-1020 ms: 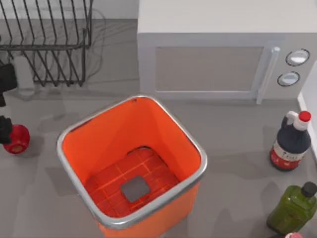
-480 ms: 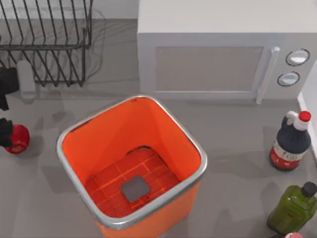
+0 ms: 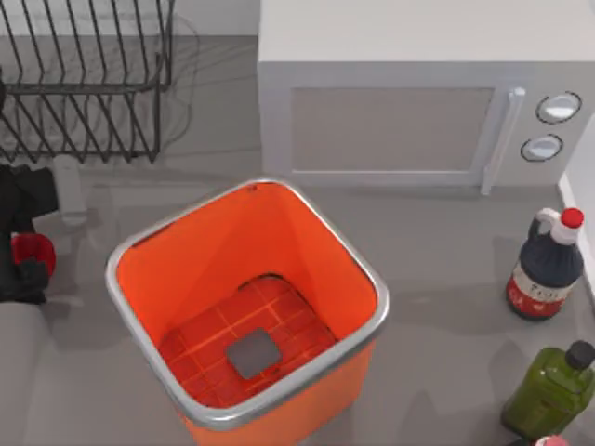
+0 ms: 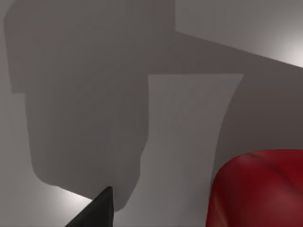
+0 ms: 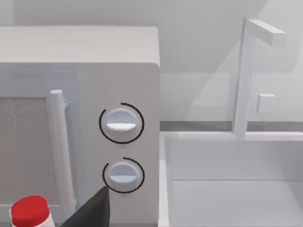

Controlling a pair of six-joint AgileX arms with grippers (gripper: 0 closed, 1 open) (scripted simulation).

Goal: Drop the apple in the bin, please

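your left gripper (image 3: 26, 253) sits at the table's left edge, its black fingers (image 3: 32, 276) bracketing the apple (image 3: 35, 249) between the jaws, not gripping it yet; the bin (image 3: 364, 269) stands well to the right.

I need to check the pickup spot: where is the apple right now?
In the top view the apple sits at the table's far left edge, left of the bin and below the wire rack, with the left gripper around it.

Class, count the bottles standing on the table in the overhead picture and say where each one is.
2. A dark bottle with a red cap stands at the table's right edge; a green bottle with a black cap stands nearer the bottom right corner. Others may sit beyond the frame.
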